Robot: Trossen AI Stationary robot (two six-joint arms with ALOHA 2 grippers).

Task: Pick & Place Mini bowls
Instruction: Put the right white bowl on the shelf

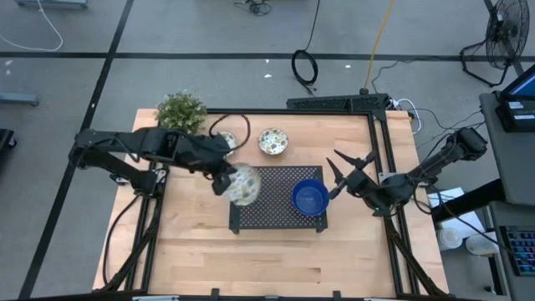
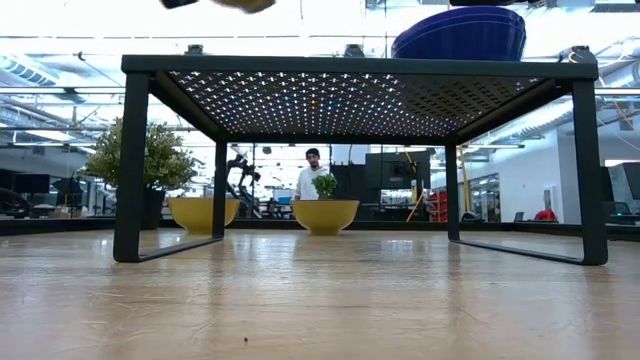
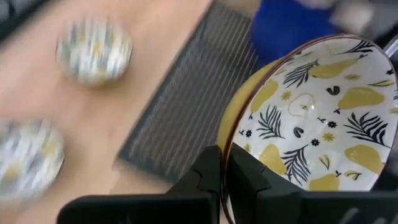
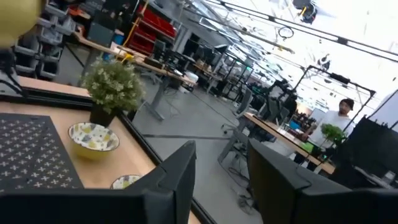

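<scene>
My left gripper [image 1: 224, 177] is shut on a white bowl with a yellow pear and leaf pattern [image 1: 243, 185], above the left part of the black perforated tray [image 1: 276, 219]. The low view shows this bowl's yellow underside [image 2: 245, 5] above the tray top. A bright blue bowl [image 1: 309, 196], with rim lines like a stack [image 2: 460, 35], sits on the tray's right part. Two more patterned bowls [image 1: 272, 140] [image 1: 226, 140] rest on the table beyond the tray. My right gripper [image 1: 347, 172] is open, just right of the tray and touching nothing. My left gripper pinches the patterned bowl by its rim [image 3: 231, 152], one finger [image 3: 252, 186] inside the bowl and one [image 3: 208, 180] outside on its yellow wall. The fingers come from the table's left side. The bowl is lifted clear above the tray, its inside showing from above.
A small green bushy plant [image 1: 180, 109] stands at the table's far left corner. A black frame [image 1: 338, 103] runs along the far and right edges. Bare wood lies near the table's near edge. A person [image 2: 313, 175] shows in the room beyond.
</scene>
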